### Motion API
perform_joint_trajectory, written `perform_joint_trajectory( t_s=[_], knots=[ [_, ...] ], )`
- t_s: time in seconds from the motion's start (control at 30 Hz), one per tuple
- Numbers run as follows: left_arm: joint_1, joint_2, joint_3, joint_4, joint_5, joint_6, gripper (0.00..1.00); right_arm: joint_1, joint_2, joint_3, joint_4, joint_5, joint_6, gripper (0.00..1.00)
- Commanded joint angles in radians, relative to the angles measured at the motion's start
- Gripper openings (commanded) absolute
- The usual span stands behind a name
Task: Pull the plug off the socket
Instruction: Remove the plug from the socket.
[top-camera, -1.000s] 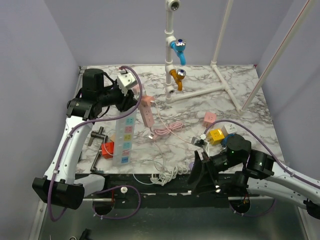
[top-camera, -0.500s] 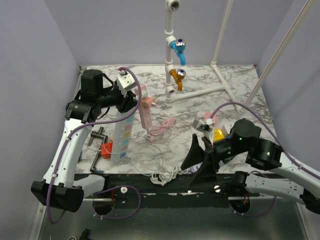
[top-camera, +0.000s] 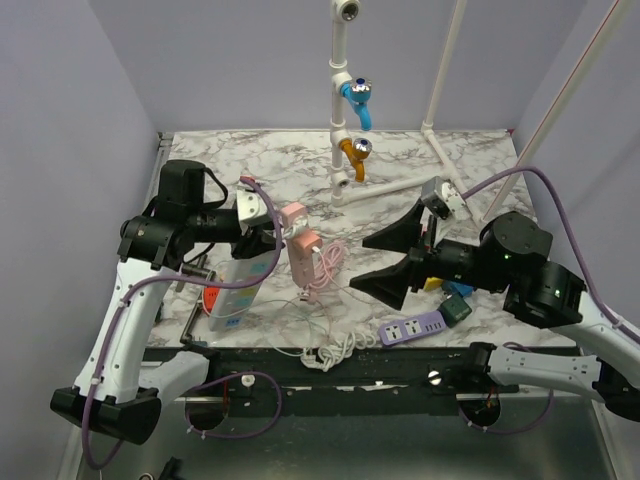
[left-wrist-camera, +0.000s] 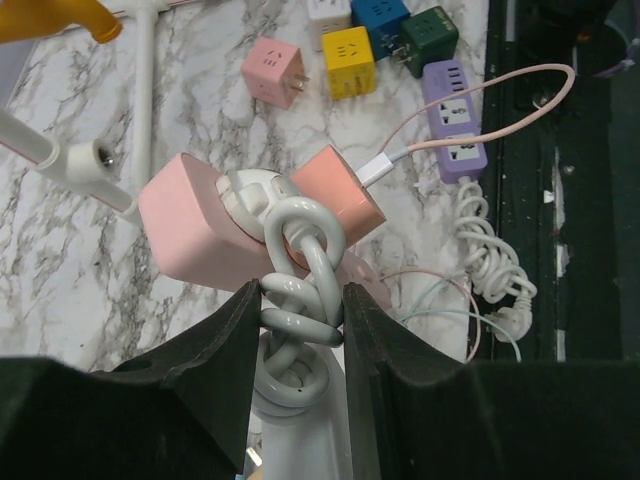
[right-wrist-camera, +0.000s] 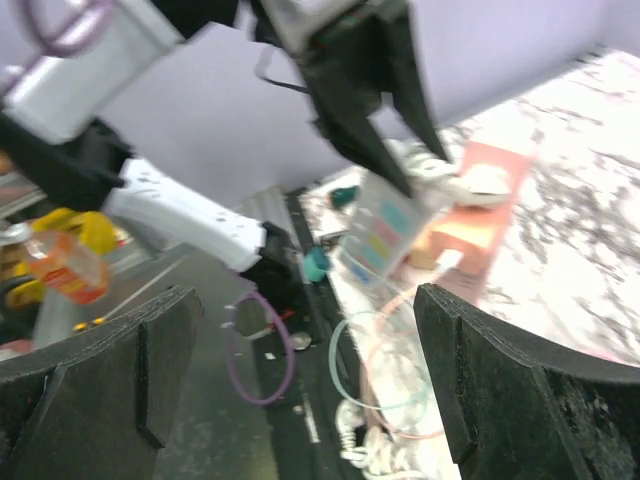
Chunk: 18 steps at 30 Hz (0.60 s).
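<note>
The white round plug (left-wrist-camera: 252, 190) is seen seated in the face of the pink rectangular plastic socket block (left-wrist-camera: 180, 220). The white twisted cord (left-wrist-camera: 300, 300) leaving the plug is pinched between the left arm's fingers (left-wrist-camera: 215, 350), which are drawn narrow around it at 6 o'clock of the plug. A white connector with a thin pink cable (left-wrist-camera: 383, 167) is plugged into an orange cube adapter on the block's side at 3 o'clock. At 12 to 1 o'clock of the block, 5 small cube adapters are gathered on the marbled counter (left-wrist-camera: 200, 60): a pink cube (left-wrist-camera: 275, 72), a white cube, a yellow cube (left-wrist-camera: 348, 60), a blue cube (left-wrist-camera: 385, 15) and a green cube (left-wrist-camera: 430, 30).

In the top view the block is found left of the counter's middle. The right arm's fingers (top-camera: 405, 228) are spread wide at 3 o'clock of the block, pointed toward it and apart from it, with nothing between them. A purple power strip (top-camera: 412, 327) is laid at 5 o'clock of the block, near the counter's front edge. A long white power strip with coloured sockets (top-camera: 240, 290) is seen at 8 o'clock, beneath the left wrist.

The right wrist view is blurred; the block is made out far ahead between the 2 wide fingers.
</note>
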Motion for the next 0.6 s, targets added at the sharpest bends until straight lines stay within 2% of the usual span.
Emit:
perform_joint_trajectory(
  t_s=[0.0, 0.1, 0.2, 0.27, 0.33, 0.43, 0.5, 0.57],
  knots=[
    [-0.002, -0.014, 0.085, -0.135, 0.207, 0.13, 0.0, -0.003, -0.023, -0.016, 0.085, 0.222, -0.089, 0.96],
    [-0.002, -0.018, 0.108, -0.169, 0.243, 0.155, 0.0, -0.003, 0.011, -0.001, 0.091, 0.291, -0.104, 0.97],
    [-0.003, -0.025, 0.123, -0.2, 0.266, 0.183, 0.0, -0.016, 0.117, 0.008, 0.064, 0.373, -0.091, 0.98],
    [-0.003, -0.032, 0.13, -0.219, 0.269, 0.198, 0.0, -0.084, 0.17, 0.016, 0.08, 0.366, -0.06, 0.98],
    [-0.003, -0.043, 0.122, -0.225, 0.271, 0.204, 0.0, -0.245, 0.198, 0.01, 0.134, 0.287, 0.004, 0.98],
    [-0.002, -0.058, 0.108, -0.199, 0.279, 0.181, 0.0, -0.553, 0.269, -0.013, 0.195, 0.026, 0.166, 0.95],
    [-0.003, -0.057, 0.107, -0.171, 0.283, 0.155, 0.0, -0.7, 0.295, -0.109, 0.333, -0.219, 0.269, 0.94],
    [-0.002, -0.046, 0.122, -0.172, 0.281, 0.149, 0.0, -0.763, 0.291, -0.247, 0.588, -0.385, 0.369, 0.94]
  ],
)
